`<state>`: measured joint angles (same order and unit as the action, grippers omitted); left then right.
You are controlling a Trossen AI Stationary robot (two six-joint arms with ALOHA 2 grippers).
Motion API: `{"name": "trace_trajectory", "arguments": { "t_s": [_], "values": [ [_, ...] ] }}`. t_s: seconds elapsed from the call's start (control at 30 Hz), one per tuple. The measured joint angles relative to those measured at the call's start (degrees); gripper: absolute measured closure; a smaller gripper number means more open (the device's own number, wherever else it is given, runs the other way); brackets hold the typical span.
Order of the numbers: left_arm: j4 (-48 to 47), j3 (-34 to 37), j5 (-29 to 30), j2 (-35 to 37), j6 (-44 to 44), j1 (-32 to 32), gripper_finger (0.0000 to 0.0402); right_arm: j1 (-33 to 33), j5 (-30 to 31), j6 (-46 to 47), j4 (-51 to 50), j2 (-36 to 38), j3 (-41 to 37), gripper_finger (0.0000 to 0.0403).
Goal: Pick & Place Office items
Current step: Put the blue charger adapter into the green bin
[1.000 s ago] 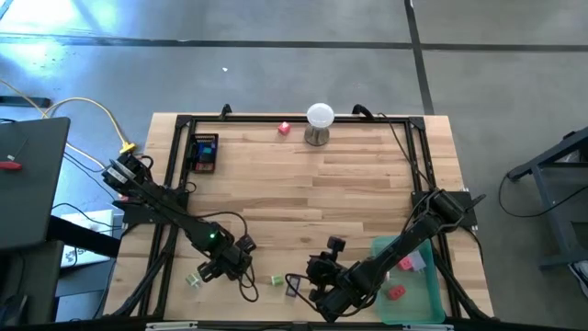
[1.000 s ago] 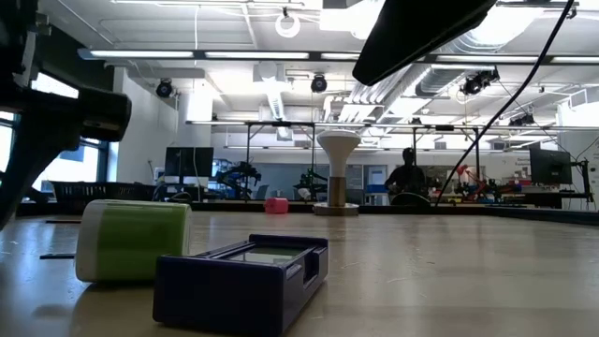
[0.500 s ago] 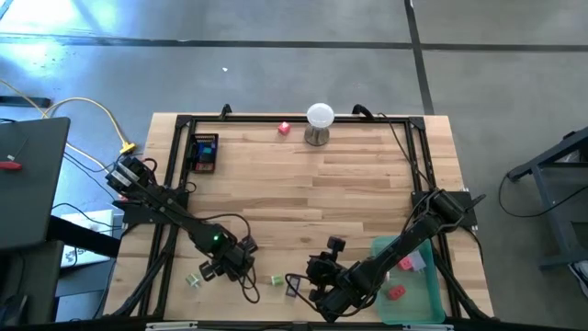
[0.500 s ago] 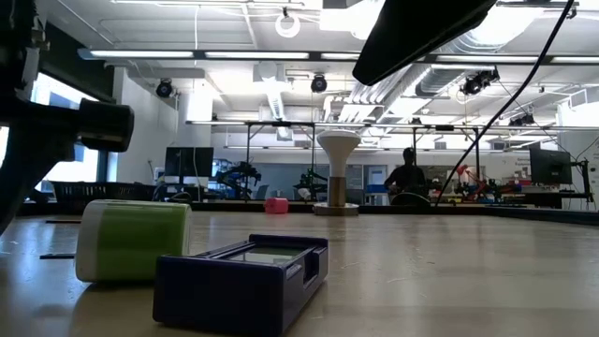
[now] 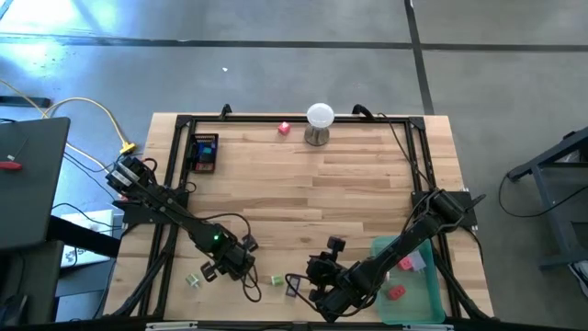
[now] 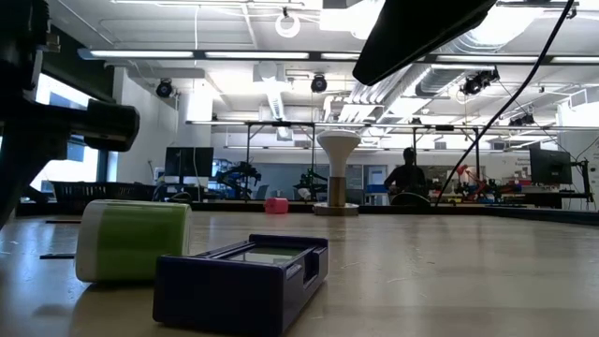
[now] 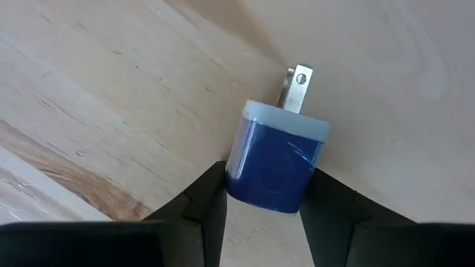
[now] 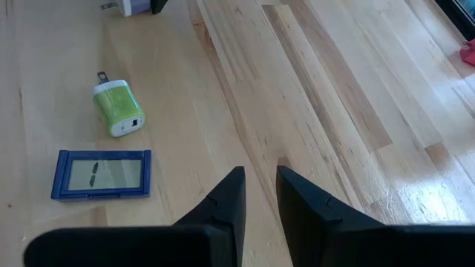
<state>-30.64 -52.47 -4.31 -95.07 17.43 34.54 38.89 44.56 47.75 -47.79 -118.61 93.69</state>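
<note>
My left gripper point(image 5: 230, 266) is near the table's near-left part, shut on a blue charger plug point(image 7: 276, 157) with a pale end and metal prongs. A green charger point(image 8: 119, 109) lies on its side on the wood, and a flat blue case point(image 8: 102, 174) lies flat beside it. Both sit between the two grippers; the low view shows the green charger point(image 6: 131, 240) and the case point(image 6: 241, 278) up close. My right gripper point(image 8: 260, 194) hangs nearly shut over bare wood near the near edge. Another green piece point(image 5: 193, 279) lies left of my left gripper. My left gripper pinches the blue charger plug by its two side faces point(image 7: 239, 167), one finger on each side. The pale end and the prongs point(image 7: 295, 87) stick out beyond the fingertips. The fingers slant down toward the wood. Whether the plug is clear of the table, I cannot tell.
A green tray point(image 5: 424, 292) at the near-right corner holds a red piece point(image 5: 395, 292) and a pink one point(image 5: 410, 264). A white ball on a metal stand point(image 5: 319, 122) and a pink-red piece point(image 5: 285, 128) stand at the far edge. A black box point(image 5: 204, 152) sits far left.
My left gripper has just shut on the blue plug. My right arm, the green charger and the blue case have stayed where they were.
</note>
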Motion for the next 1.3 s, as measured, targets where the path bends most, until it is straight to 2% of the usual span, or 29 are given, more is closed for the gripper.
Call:
{"name": "trace_trajectory", "arguments": {
  "t_s": [0.23, 0.4, 0.47, 0.77, 0.87, 1.03, 1.17, 1.3],
  "values": [
    [-0.1, 0.0, 1.0, 1.4, -3.6, 0.3, 0.0271, 0.0, 0.0, 0.0, 0.1, 0.0, 0.0, 0.0339],
    [-0.6, -0.3, 6.8, 5.5, -6.8, 1.6, 0.0272, 0.0, -2.2, 0.0, 2.1, 0.0, 0.0, 0.0339],
    [-0.8, -0.3, 11.6, 7.0, -8.9, 2.2, 0.0272, -0.2, -3.3, -1.0, 4.4, 0.0, 0.0, 0.0339],
    [0.3, -1.6, 41.6, 11.9, -14.4, 6.4, 0.0272, -1.7, -4.1, -7.5, 16.3, 0.0, 0.0, 0.0339],
    [2.5, -2.4, 50.5, 11.9, -13.1, 9.1, 0.0272, -2.5, -2.6, -7.8, 21.9, 0.0, 0.0, 0.0339],
    [11.7, -2.6, 65.2, 11.9, -8.0, 12.8, 0.0272, -4.1, -2.7, -12.1, 34.3, 0.0, 0.0, 0.0339],
    [17.8, -2.6, 69.9, 11.9, -3.8, 14.2, 0.0272, -4.7, -4.5, -16.6, 42.3, 0.0, 0.0, 0.0339],
    [20.3, -2.6, 72.0, 11.9, -2.1, 15.6, 0.0272, -4.5, -10.1, -22.3, 48.1, 0.0, 0.0, 0.0339]
  ]
}}
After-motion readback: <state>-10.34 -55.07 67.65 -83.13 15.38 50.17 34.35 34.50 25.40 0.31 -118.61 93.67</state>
